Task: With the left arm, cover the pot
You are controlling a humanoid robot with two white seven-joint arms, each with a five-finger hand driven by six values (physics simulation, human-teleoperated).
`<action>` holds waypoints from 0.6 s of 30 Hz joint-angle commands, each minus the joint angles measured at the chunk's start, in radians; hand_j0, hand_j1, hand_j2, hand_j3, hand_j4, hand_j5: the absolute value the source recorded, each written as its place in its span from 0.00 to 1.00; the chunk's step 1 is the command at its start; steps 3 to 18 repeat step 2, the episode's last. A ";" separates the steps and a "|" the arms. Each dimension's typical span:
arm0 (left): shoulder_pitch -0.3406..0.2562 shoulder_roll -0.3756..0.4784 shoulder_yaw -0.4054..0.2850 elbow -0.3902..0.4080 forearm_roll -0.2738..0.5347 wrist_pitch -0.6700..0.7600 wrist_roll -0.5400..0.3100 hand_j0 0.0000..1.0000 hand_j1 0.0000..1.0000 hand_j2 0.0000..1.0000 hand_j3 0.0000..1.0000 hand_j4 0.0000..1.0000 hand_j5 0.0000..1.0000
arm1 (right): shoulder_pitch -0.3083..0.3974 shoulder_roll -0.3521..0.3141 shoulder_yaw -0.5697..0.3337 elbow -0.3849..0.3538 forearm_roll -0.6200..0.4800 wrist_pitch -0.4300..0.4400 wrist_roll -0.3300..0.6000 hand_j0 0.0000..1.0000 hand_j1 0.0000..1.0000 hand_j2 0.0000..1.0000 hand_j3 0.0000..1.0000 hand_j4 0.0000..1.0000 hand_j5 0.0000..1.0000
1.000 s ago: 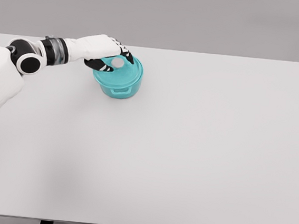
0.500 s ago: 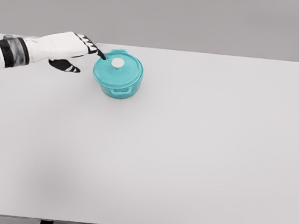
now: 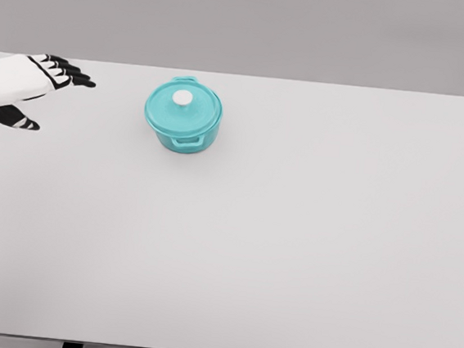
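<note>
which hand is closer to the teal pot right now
Left. The left hand hangs open over the table's far left edge, apart from the lidded teal pot. The right hand is out of view.

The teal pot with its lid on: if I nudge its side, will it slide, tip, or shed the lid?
Probably slide, not tip: the teal pot looks squat and wide-based on the flat table. The lid seems seated flush, so a gentle push likely keeps it on. Its small white knob looks smooth, possibly slippery to pinch. The left hand is well clear.
</note>
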 commanded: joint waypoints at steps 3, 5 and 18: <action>0.000 0.001 0.004 0.001 0.005 0.002 0.000 1.00 1.00 1.00 1.00 1.00 1.00 | 0.000 0.000 0.000 0.000 0.000 0.000 0.000 1.00 1.00 1.00 1.00 1.00 1.00; 0.000 0.001 0.004 0.001 0.005 0.002 0.000 1.00 1.00 1.00 1.00 1.00 1.00 | 0.000 0.000 0.000 0.000 0.000 0.000 0.000 1.00 1.00 1.00 1.00 1.00 1.00; 0.000 0.001 0.004 0.001 0.005 0.002 0.000 1.00 1.00 1.00 1.00 1.00 1.00 | 0.000 0.000 0.000 0.000 0.000 0.000 0.000 1.00 1.00 1.00 1.00 1.00 1.00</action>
